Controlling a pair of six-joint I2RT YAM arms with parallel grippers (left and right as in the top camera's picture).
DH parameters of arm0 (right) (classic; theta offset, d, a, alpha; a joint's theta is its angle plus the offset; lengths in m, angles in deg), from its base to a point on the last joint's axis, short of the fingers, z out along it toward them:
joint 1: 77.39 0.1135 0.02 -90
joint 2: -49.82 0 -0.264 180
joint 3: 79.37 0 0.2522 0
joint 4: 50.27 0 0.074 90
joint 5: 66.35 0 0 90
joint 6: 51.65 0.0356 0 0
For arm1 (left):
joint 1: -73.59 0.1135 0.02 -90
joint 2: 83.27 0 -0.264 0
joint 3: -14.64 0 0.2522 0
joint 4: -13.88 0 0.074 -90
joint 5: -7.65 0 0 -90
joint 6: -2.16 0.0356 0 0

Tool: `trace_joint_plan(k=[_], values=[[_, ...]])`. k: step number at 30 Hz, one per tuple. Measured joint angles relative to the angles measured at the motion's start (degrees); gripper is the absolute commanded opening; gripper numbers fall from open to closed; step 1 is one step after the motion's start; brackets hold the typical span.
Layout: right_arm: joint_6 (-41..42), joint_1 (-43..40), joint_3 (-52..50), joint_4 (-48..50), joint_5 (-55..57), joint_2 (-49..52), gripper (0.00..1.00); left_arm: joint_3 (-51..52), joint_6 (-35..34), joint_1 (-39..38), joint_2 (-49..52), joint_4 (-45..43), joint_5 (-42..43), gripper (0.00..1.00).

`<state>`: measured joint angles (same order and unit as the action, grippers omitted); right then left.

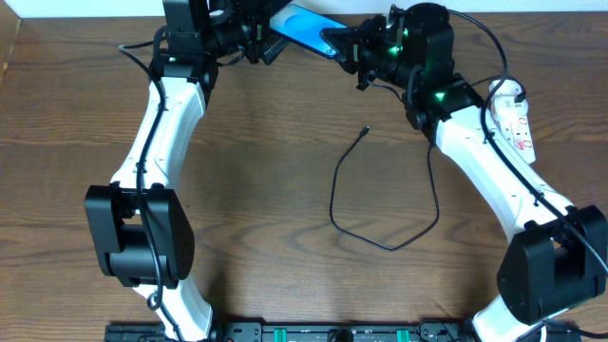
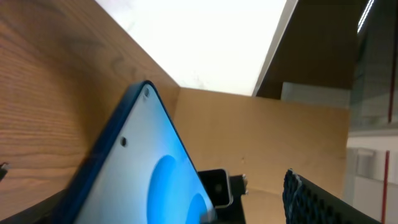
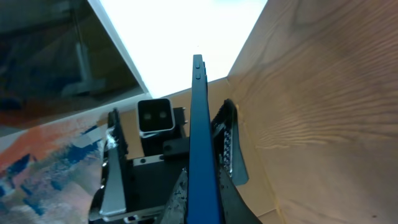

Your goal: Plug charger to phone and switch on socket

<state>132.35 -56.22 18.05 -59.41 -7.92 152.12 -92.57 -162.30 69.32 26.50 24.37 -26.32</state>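
Right gripper (image 3: 203,198) clamped on phone (image 3: 198,118), lifted edge-on, probably to steady it. Left gripper (image 1: 255,46) opposite, jaws apart. Charger (image 1: 333,199) lies well short of both, untouched.

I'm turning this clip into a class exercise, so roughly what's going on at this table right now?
Both arms meet at the far side around the slim smartphone with a light blue screen, tilted up between them. It stands edge-on between the right fingers, with the left fingers alongside; which pair grips it is unclear. The thin black charger cable lies loose mid-table, not plugged in, and the narrow white power strip lies off beside the right arm.
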Motion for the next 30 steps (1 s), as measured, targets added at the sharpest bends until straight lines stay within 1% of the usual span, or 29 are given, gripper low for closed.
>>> trace_joint_plan(k=[9,14,18,19,21,22,23,24,30], values=[[2.6,1.3,0.0,1.4,0.6,0.0,0.01,0.0,-7.0,0.0,0.0,-2.7,-0.8,0.8],[2.6,1.4,0.0,1.9,0.9,0.0,0.01,0.0,-10.3,-0.4,0.0,-6.2,-0.2,0.74],[2.6,1.4,0.0,2.4,1.3,0.0,0.01,0.0,-12.3,-0.8,0.0,-7.1,-0.2,0.62],[2.6,1.4,0.0,2.5,1.4,0.0,0.01,0.0,-12.7,-0.9,0.0,-7.1,-0.2,0.56],[2.5,1.4,0.1,2.7,1.6,0.0,0.01,0.0,-12.9,-1.0,0.0,-7.1,-0.3,0.5],[2.4,1.4,0.1,2.8,1.6,0.0,0.01,0.1,-13.3,-1.0,0.0,-7.1,-0.3,0.49],[2.4,1.4,0.2,2.9,1.6,0.0,0.01,0.2,-13.4,-1.1,0.0,-7.1,-0.3,0.44],[2.3,1.4,0.2,2.9,1.6,0.0,0.01,0.2,-13.7,-1.1,0.0,-7.0,-0.3,0.37],[1.2,1.4,0.7,3.5,1.8,0.0,0.01,0.3,-14.9,-1.1,0.0,-6.8,-0.4,0.19]])
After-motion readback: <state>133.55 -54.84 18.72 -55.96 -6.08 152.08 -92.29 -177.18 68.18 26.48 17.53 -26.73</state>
